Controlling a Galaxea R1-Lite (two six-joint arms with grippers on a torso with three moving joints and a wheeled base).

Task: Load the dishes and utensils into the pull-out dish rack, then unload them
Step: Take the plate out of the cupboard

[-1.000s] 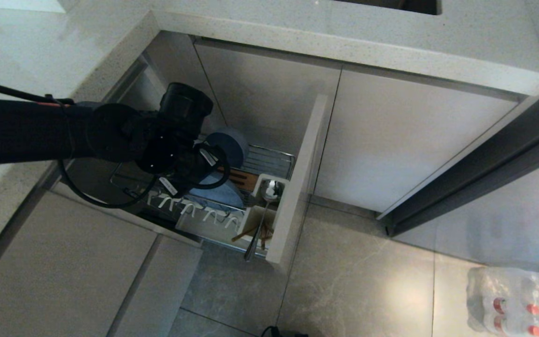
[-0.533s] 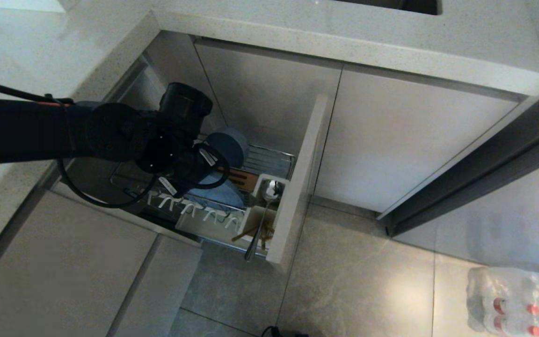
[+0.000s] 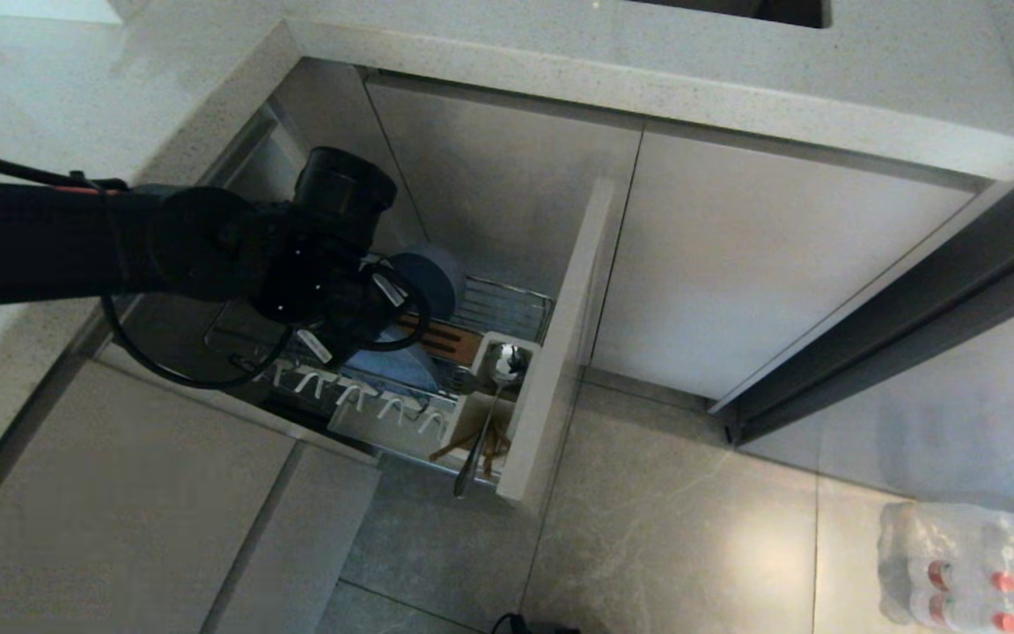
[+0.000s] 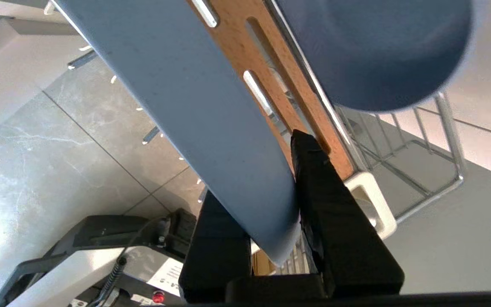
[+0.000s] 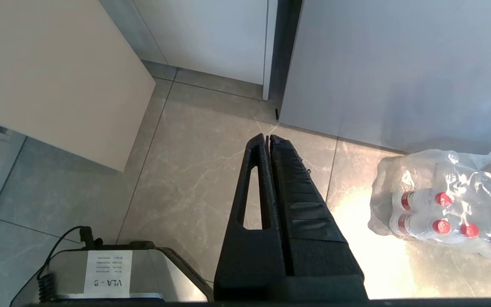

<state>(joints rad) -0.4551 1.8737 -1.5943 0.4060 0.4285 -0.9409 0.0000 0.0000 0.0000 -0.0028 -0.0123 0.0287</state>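
Plate, matte light blue, stands on edge in the pull-out dish rack, its rim caught between the two black fingers of the left gripper, which is clenched on it. In the head view that gripper reaches down over the rack's left end, and the plate shows just under it. The matching bowl sits tipped just behind, against the rack's rear wire edge, and the slotted wooden strip runs between plate and bowl. White hooks line the rack's front edge. At the right end, against the beige front panel, the white utensil cup holds the spoon and, beside it, the chopsticks.

The right gripper hangs over the floor tiles, its fingers pressed together on nothing. A label reading "VLA - 8", seen upside down, sits on the robot's base. A shrink-wrapped pack of red-capped bottles lies on the floor to the right.
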